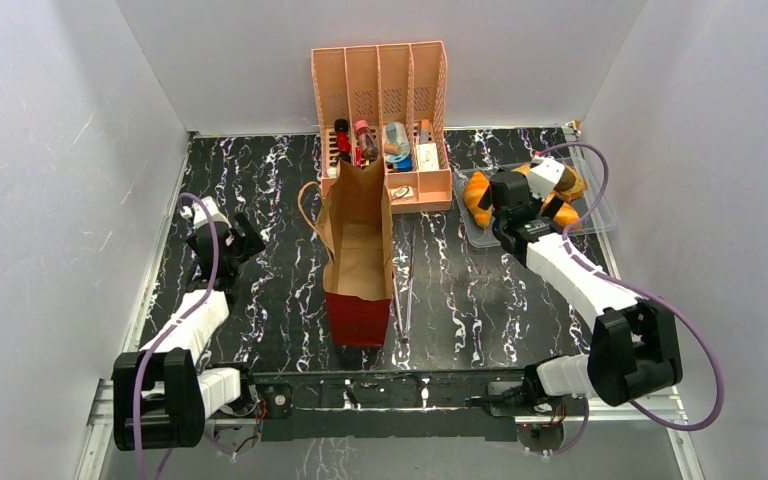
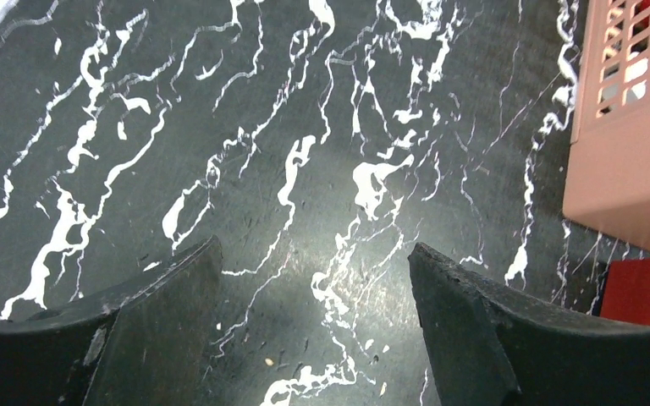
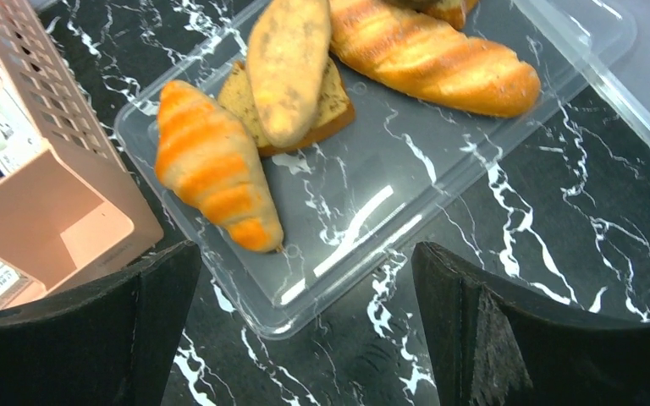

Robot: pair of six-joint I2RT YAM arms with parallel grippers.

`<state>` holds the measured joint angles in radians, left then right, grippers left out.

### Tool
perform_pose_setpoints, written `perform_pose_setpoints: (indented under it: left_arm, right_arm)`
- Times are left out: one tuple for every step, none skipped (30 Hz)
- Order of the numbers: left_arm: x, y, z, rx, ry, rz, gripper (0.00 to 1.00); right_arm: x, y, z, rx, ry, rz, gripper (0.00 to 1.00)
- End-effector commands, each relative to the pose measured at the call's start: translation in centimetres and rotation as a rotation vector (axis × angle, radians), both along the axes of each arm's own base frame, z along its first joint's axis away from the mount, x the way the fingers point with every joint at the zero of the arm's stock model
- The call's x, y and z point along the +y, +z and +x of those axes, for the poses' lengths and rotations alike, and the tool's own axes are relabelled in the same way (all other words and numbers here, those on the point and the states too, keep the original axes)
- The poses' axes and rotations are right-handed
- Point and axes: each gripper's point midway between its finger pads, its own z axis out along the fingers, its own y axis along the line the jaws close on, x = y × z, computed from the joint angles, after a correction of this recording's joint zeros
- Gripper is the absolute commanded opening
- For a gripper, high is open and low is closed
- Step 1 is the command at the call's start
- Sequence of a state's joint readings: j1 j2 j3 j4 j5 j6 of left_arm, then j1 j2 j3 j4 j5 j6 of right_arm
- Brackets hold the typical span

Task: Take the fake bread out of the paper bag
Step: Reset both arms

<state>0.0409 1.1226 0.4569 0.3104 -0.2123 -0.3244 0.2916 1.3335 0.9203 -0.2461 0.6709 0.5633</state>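
Observation:
The brown paper bag (image 1: 359, 235) with its red lower part (image 2: 648, 292) stands at the table's middle, mouth upward; its inside is hidden. The fake bread lies in the clear tray (image 3: 440, 169) at the right: an orange croissant (image 3: 212, 165), an oval loaf (image 3: 288, 63) on a toast slice (image 3: 333, 108), and a golden baguette (image 3: 432, 55). My right gripper (image 3: 305, 288) hangs open and empty over the tray's near corner, just short of the croissant (image 1: 477, 195). My left gripper (image 2: 313, 279) is open over bare table, left of the bag.
A pink slotted organizer (image 1: 385, 100) with small bottles and boxes stands behind the bag, its corner next to the tray (image 3: 42, 186) and at the right of the left wrist view (image 2: 635, 127). White walls close in the black marbled table (image 1: 260, 180).

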Motion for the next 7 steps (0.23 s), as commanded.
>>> perform_pose_setpoints:
  left_arm:
    - [0.56, 2.88, 0.92, -0.127, 0.030, 0.030, 0.80]
    - [0.58, 2.93, 0.88, -0.129, 0.033, 0.032, 0.80]
    - [0.64, 2.91, 0.81, -0.129, 0.036, 0.034, 0.80]
    - [0.64, 2.97, 0.78, -0.132, 0.037, 0.034, 0.80]
    - [0.63, 3.00, 0.75, -0.135, 0.038, 0.035, 0.80]
    - [0.62, 2.99, 0.71, -0.137, 0.037, 0.035, 0.80]
    - [0.61, 2.97, 0.67, -0.139, 0.037, 0.036, 0.81]
  right_arm:
    - [-0.95, 1.40, -1.22, -0.091, -0.067, 0.050, 0.96]
    - [-0.97, 1.53, -1.41, -0.107, -0.066, 0.056, 0.96]
    - [-1.01, 1.57, -1.57, -0.119, -0.064, 0.060, 0.97]
    - [-0.93, 1.81, -1.70, -0.138, -0.056, 0.065, 0.96]
    - [-0.86, 1.99, -1.80, -0.149, -0.049, 0.068, 0.95]
    - [-0.78, 2.05, -1.85, -0.153, -0.045, 0.070, 0.93]
    - [-0.71, 2.03, -1.87, -0.154, -0.041, 0.070, 0.92]
